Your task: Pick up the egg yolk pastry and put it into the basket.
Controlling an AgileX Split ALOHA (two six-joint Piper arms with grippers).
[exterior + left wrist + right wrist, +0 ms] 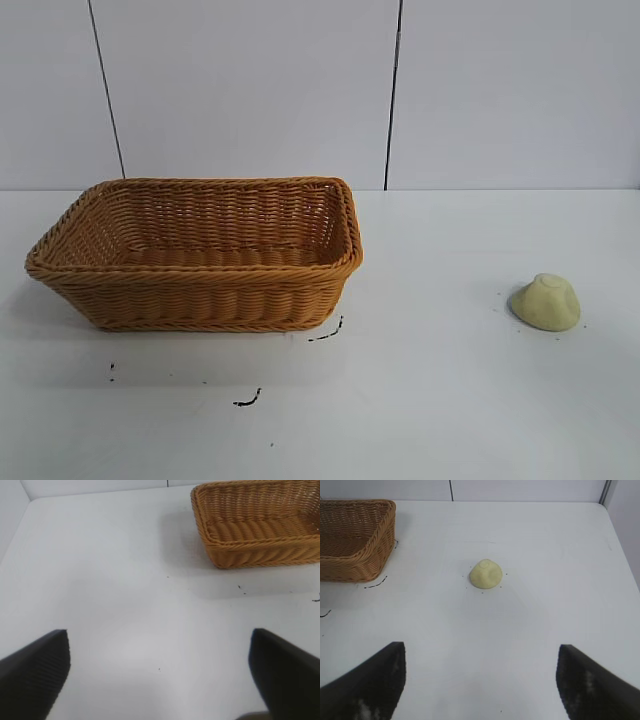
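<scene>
My right pincer [480, 680] stands wide open and holds nothing; its two dark fingers [367, 682] frame bare white bench [545, 555] in the right wrist view, and the pastry [486, 574] sits ahead of them, well apart from the tips and roughly centred between them. My left pincer [160, 675] is likewise spread wide and empty, its fingers [35, 672] hanging over a bare stretch of bench, with the basket [255, 535] farther off and to one side of its line. Neither pincer shows in the exterior view. There the pastry [546, 301] rests on the bench at the right, a pale yellow dome that appears tilted, its flat face turned partly up. The basket [200, 290] stands at the left of that view, well apart from the pastry, upright on its base, and nothing shows inside it. A few small dark marks [247, 400] dot the bench just in front of the basket and beside its near right corner. Behind the bench rises a pale panelled wall [250, 90] with thin dark seams.
</scene>
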